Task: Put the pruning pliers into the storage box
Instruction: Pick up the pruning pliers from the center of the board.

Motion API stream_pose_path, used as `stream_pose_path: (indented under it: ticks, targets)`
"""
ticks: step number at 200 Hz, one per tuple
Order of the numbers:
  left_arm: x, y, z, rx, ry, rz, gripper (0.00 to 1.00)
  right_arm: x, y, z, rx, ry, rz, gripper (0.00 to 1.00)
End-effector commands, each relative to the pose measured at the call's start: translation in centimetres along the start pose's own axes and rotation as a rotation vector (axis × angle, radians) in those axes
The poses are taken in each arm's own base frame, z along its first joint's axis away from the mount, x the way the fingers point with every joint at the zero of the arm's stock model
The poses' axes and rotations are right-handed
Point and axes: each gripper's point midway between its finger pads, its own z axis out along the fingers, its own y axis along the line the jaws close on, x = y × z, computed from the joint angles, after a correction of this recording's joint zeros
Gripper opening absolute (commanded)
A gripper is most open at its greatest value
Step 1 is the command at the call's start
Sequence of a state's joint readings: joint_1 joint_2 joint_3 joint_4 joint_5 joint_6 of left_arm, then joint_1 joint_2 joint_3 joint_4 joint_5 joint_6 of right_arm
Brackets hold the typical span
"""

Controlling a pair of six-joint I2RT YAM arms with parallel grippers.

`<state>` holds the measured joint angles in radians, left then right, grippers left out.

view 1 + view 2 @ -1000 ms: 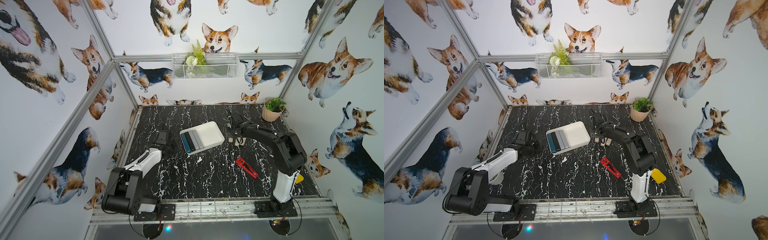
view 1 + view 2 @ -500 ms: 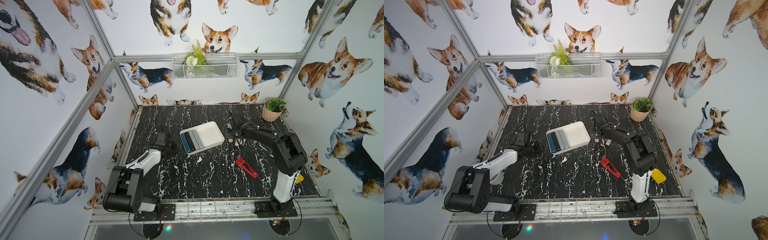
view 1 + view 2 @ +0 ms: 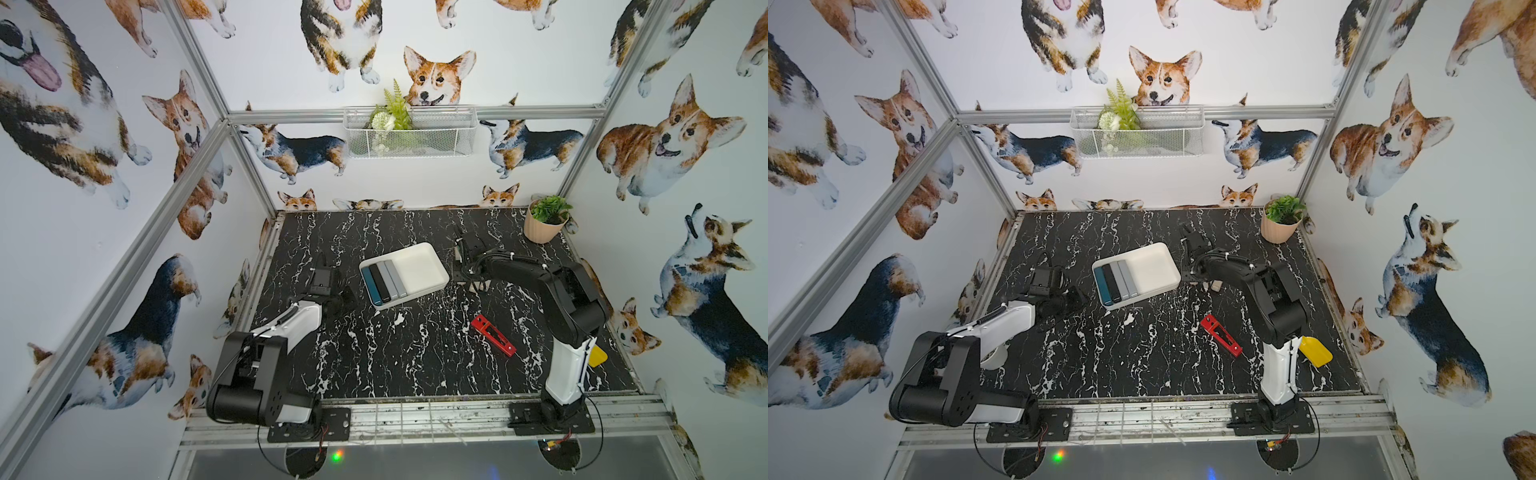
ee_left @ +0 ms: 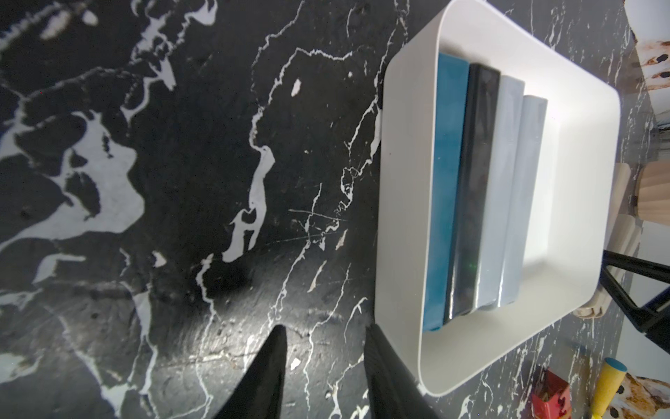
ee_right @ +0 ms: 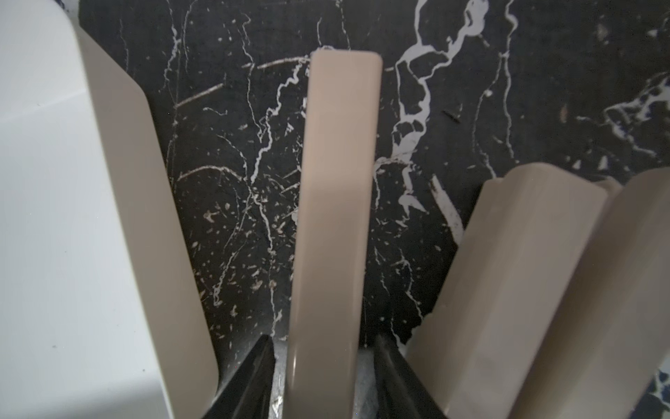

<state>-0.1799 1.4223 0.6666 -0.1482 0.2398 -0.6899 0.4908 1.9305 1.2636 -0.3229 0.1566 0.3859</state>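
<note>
Tabletop: we see a black marble table [image 3: 415, 365] with white veins.
Left arm: the left gripper [image 4: 324, 328] hangs over bare marble just beside the storage box [image 4: 402, 181]. Its jaws stand apart with nothing between them.
Middle: the storage box sits at a slant to the table's front edge in both top views.
Inside the box: four pruning pliers lie side by side, touching, in its left part. We see a teal bar [image 4: 444, 188], a black bar [image 4: 471, 188] and two grey bars [image 4: 498, 188].
Right arm: the right gripper [image 5: 324, 339] reaches down just right of the box. Its jaws straddle a beige bar [image 5: 337, 199], and we cannot tell whether the pads press it.
Beside that bar: the box's outer wall stands on one side. More beige [image 5: 525, 272] lies on the other side, and we cannot tell whether that is one bar or two.
Front right: a red bar [image 3: 493, 335] with black slots lies alone, well apart from the box.
Right edge: a yellow shovel [image 3: 1316, 351] shows partly behind the right arm.
Back right corner: a potted plant [image 3: 542, 228] stands upright.
</note>
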Motion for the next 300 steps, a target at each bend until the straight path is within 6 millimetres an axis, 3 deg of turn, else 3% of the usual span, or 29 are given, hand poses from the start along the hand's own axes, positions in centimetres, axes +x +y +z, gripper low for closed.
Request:
stream_pose_path:
  ticks: [1, 67, 130, 221, 300]
  targets:
    - [-0.2, -0.1, 0.1, 0.01, -0.01, -0.009, 0.39, -0.6, 0.4, 0.2, -0.012, -0.015, 0.019, 0.47]
    - [-0.2, -0.3, 0.4, 0.021, -0.003, -0.021, 0.39, 0.4, 0.2, 0.9, -0.002, 0.017, 0.009, 0.3]
    - [0.2, 0.0, 0.0, 0.021, -0.012, -0.025, 0.39, 0.4, 0.2, 0.7, -0.004, 0.021, 0.012, 0.0]
    - [0.1, 0.1, 0.1, 0.018, -0.017, -0.031, 0.39, -1.9, 0.3, -2.8, -0.024, -0.056, -0.004, 0.0]
    - [-0.1, -0.1, 0.3, 0.027, -0.018, -0.04, 0.39, -3.3, 2.2, -5.3, -0.074, -0.103, -0.038, 0.0]
